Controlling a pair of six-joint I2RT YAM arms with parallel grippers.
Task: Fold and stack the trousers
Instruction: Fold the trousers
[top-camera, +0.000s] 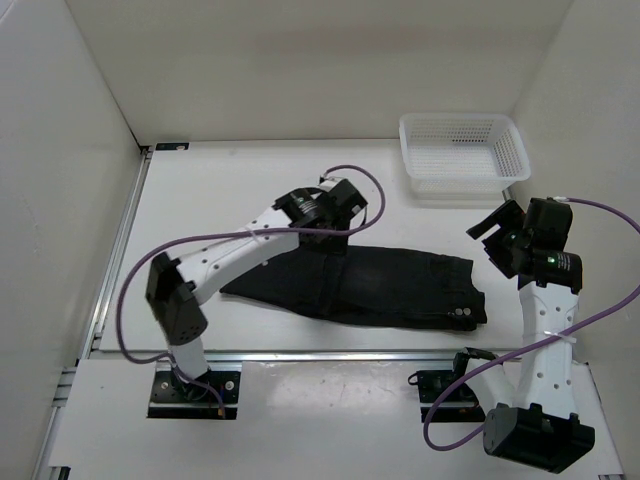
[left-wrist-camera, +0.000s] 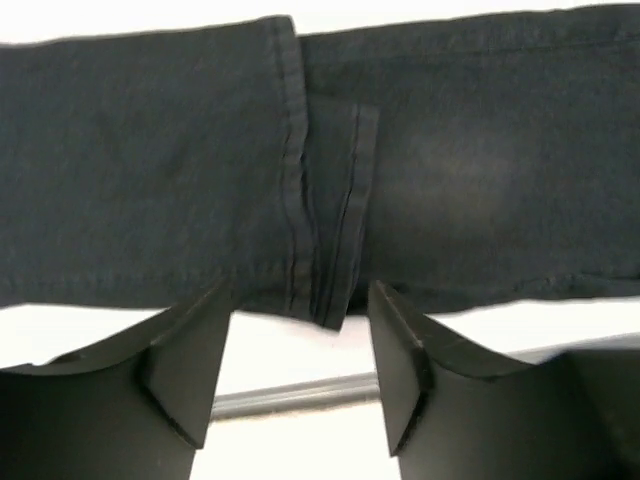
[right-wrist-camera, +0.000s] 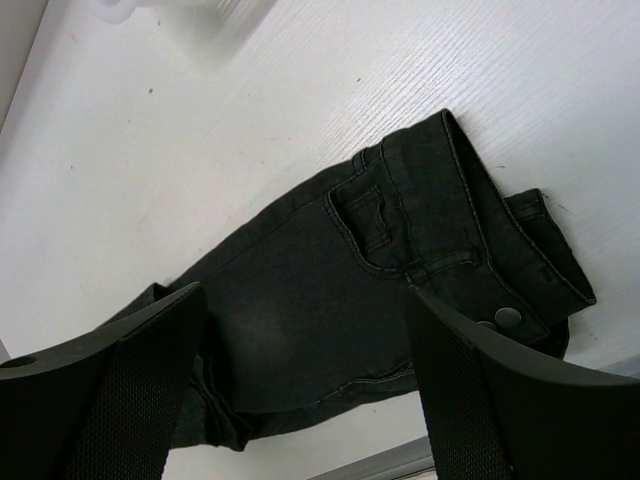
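Beyond, white mesh basket (top-camera: 465, 186), trousers (top-camera: 400, 290) apart.

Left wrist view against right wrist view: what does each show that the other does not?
Only left wrist: the leg hem with its stitching, and the open left tool. Only right wrist: the waistband button, a pocket, a bit of the basket, the open right tool. Both: the trousers lying on the white table.

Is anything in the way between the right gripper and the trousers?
Nothing visible. The open right gripper faces the waistband end of the trousers with no object between them; the white basket sits farther back, off that path.
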